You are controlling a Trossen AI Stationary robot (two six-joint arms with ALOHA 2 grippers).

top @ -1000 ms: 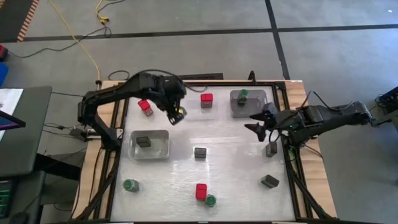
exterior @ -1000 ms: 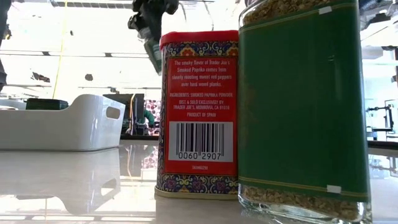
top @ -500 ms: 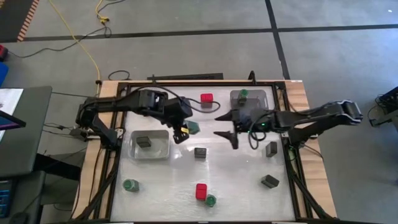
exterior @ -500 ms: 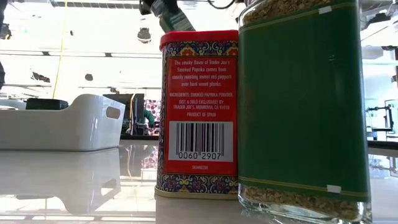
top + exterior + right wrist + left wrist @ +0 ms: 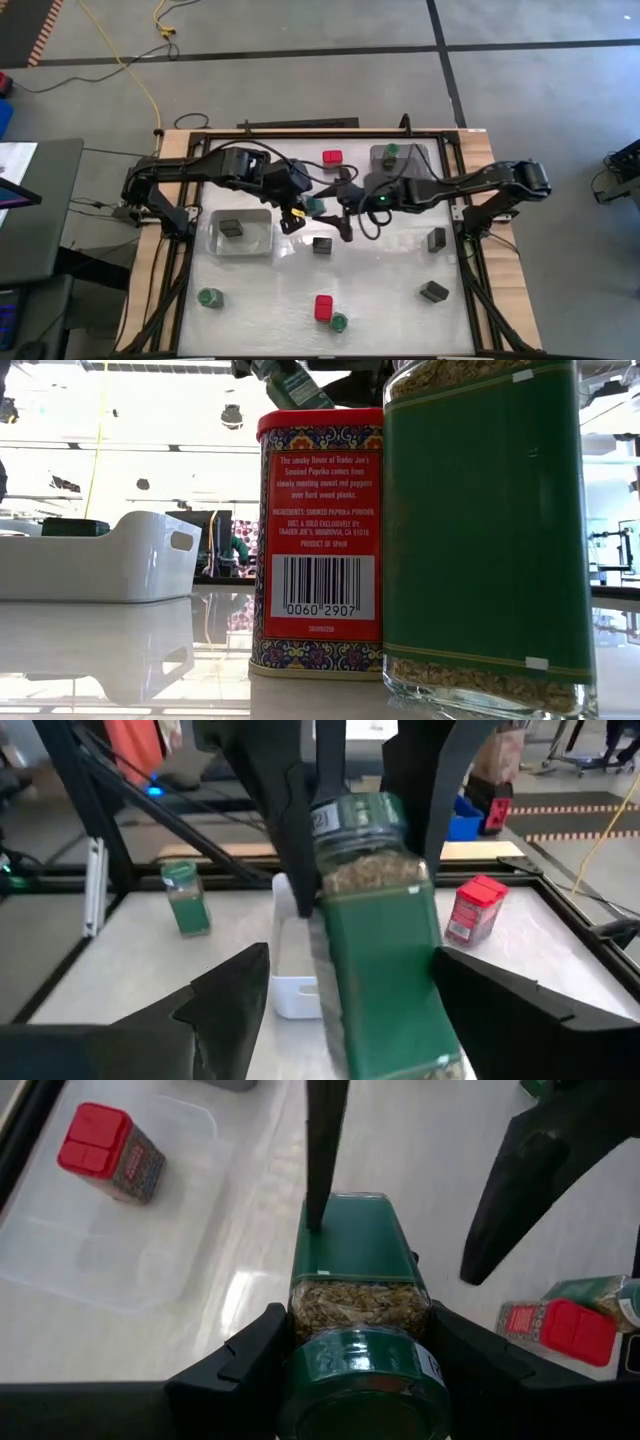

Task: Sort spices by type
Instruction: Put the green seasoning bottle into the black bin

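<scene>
Left gripper (image 5: 358, 1342) held green-lidded, green-labelled glass spice jar (image 5: 358, 1320) with visible herb contents, dark fingers (image 5: 245, 1355) clamped on both sides near lid. Right gripper (image 5: 410, 1210) faced it, one dark finger touching jar's far end, other finger wide to side, apart from jar. Red-capped spice container (image 5: 105, 1152) lay in clear plastic tray (image 5: 110, 1240) on pale glossy surface (image 5: 420, 1140). Second red-capped container (image 5: 555, 1327) lay beside another green jar (image 5: 600, 1295) at picture edge.
</scene>
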